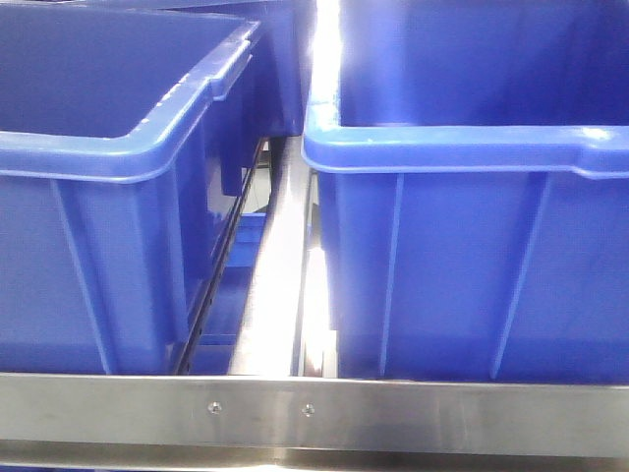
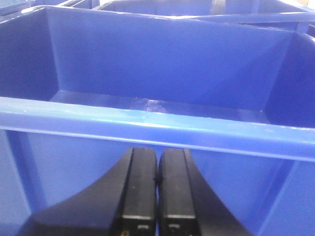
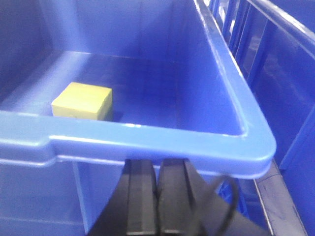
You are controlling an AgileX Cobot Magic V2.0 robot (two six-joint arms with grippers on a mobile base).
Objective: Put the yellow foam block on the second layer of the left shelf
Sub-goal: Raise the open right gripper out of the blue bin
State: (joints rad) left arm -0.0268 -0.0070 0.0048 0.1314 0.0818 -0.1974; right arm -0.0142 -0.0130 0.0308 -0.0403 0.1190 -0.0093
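The yellow foam block (image 3: 82, 101) lies on the floor of a blue bin (image 3: 147, 142), toward its near left, seen in the right wrist view. My right gripper (image 3: 158, 169) is shut with nothing between its fingers, just below and outside that bin's near rim. In the left wrist view my left gripper (image 2: 157, 169) is shut and empty, below the near rim of another blue bin (image 2: 147, 123) whose visible floor holds nothing. The front view shows neither gripper and no block.
Two blue bins (image 1: 108, 157) (image 1: 472, 147) stand side by side behind a steel shelf rail (image 1: 314, 408). A steel bar (image 1: 280, 275) runs between them. More blue bins (image 3: 285, 73) stand to the right of the block's bin. A black cable (image 3: 229, 196) loops beside my right gripper.
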